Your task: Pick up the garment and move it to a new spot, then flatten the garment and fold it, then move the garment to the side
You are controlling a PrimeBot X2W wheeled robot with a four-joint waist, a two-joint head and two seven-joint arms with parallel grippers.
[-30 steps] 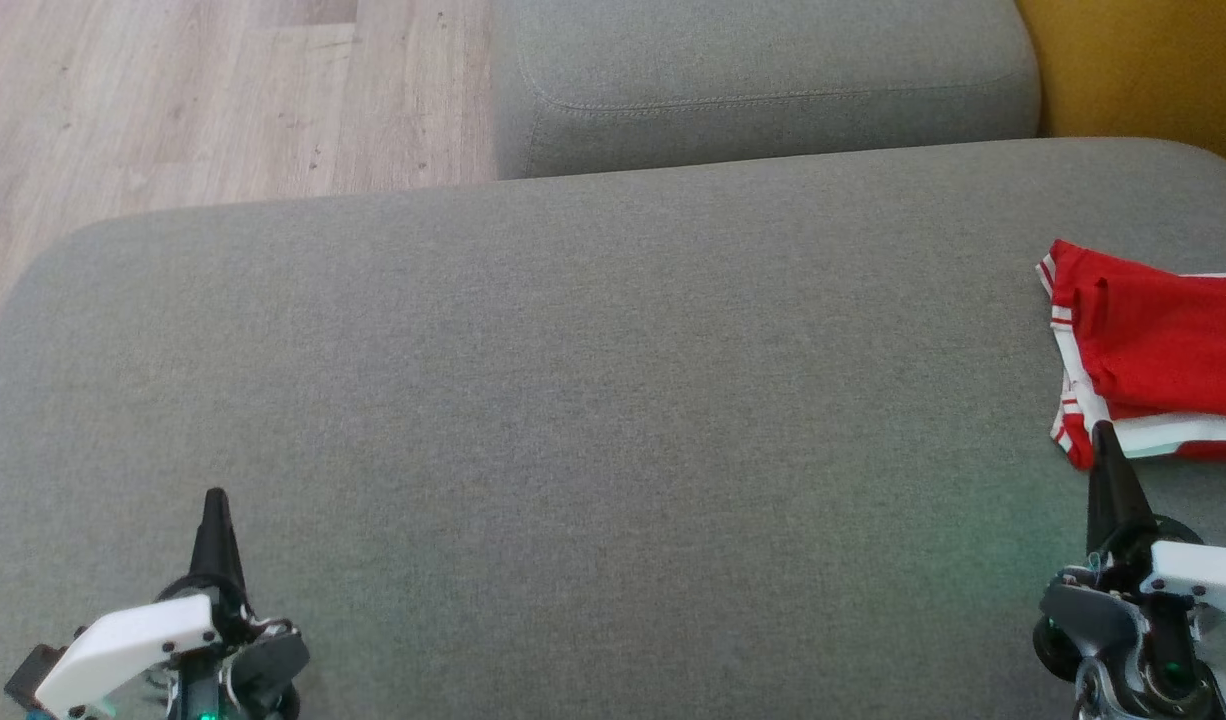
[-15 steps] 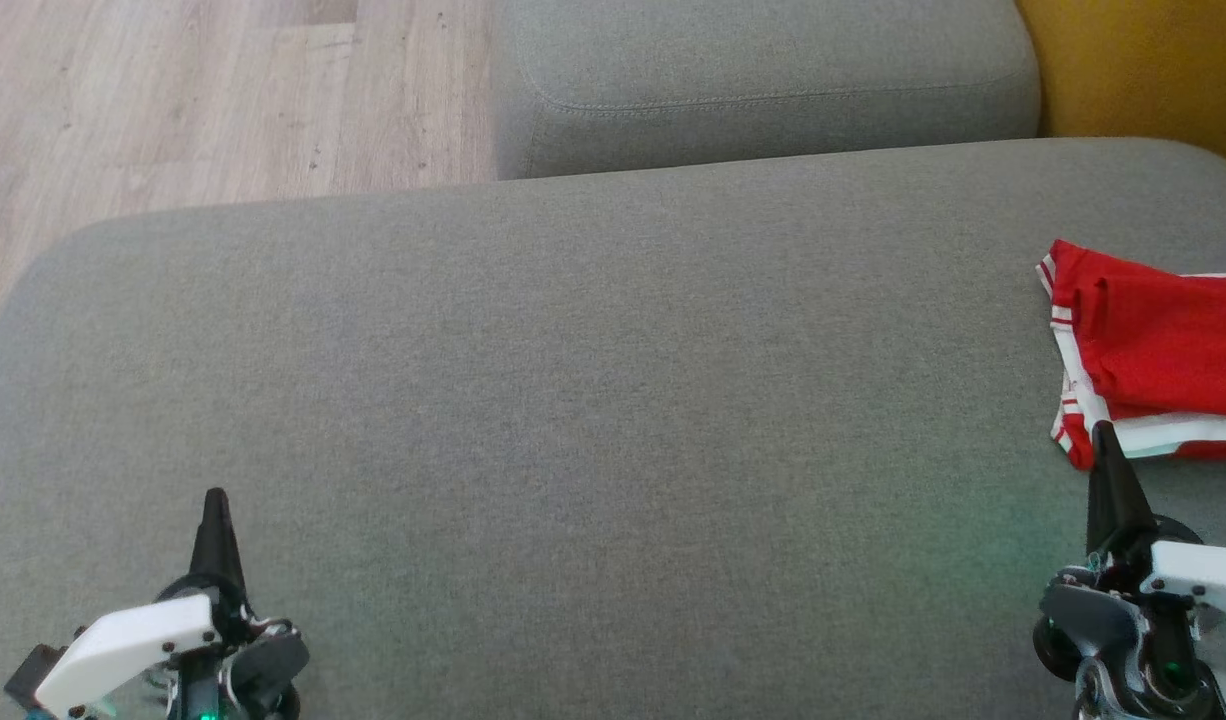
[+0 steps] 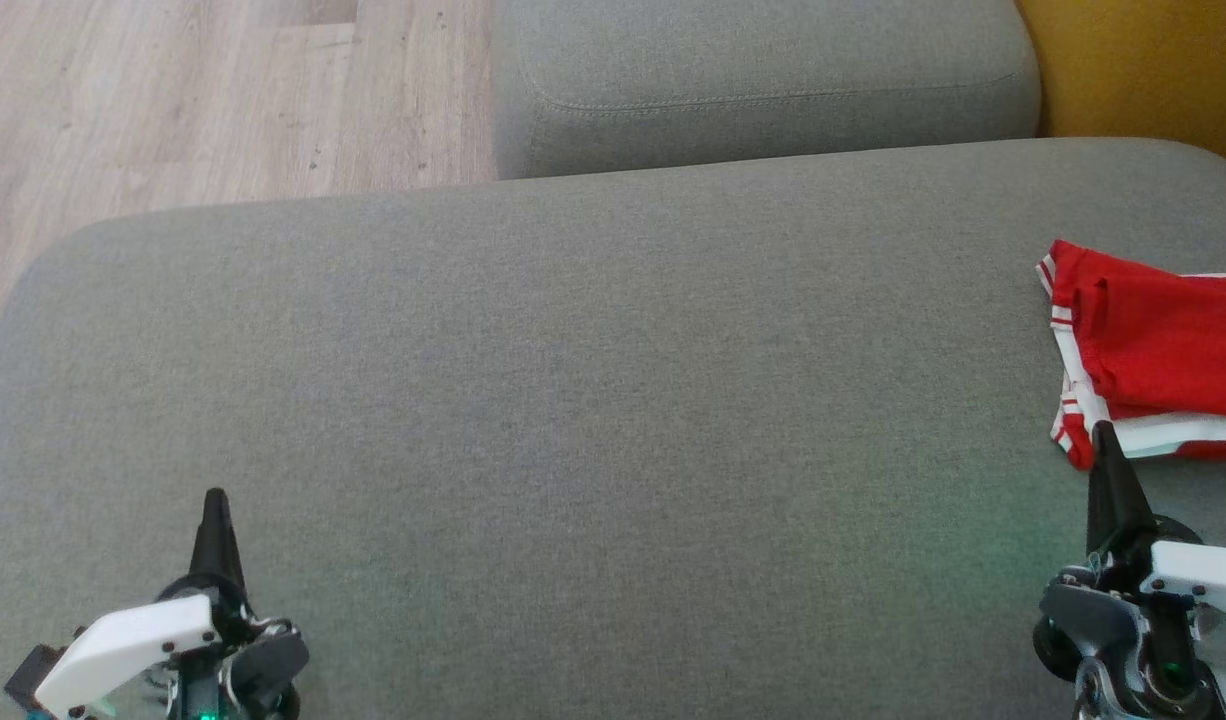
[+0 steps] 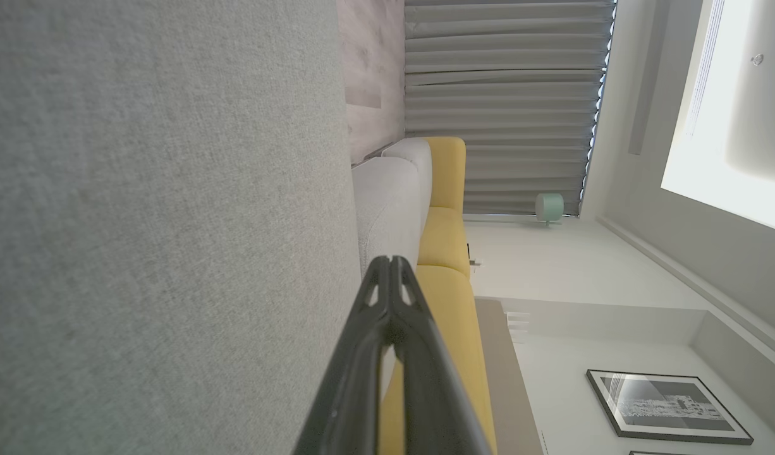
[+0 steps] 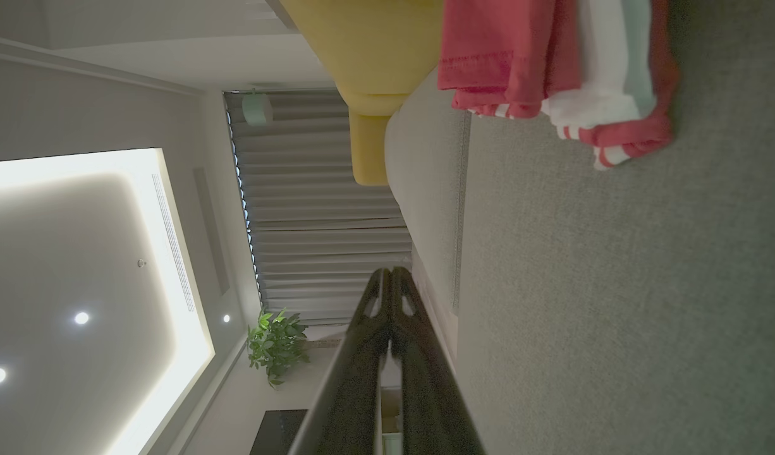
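Head view: two hands sit low over the grey cushion's (image 3: 573, 400) near edge. The left hand (image 3: 214, 497) and right hand (image 3: 1101, 430) both point forward, fingers pinched together, holding nothing. One red-and-white garment (image 3: 1163, 350) lies folded at the cushion's right edge, lengthwise sideways.

Left wrist view: the left hand (image 4: 392, 260) is closed and empty.

Right wrist view: the right hand (image 5: 389, 270) is closed and empty, with the garment (image 5: 552, 63) ahead, apart from it.

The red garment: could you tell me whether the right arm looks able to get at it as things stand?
Probably yes. The right pincer, shut, sits just short of the garment on the grey cushion, and the right wrist view shows bare cushion between them. It would have to open first.
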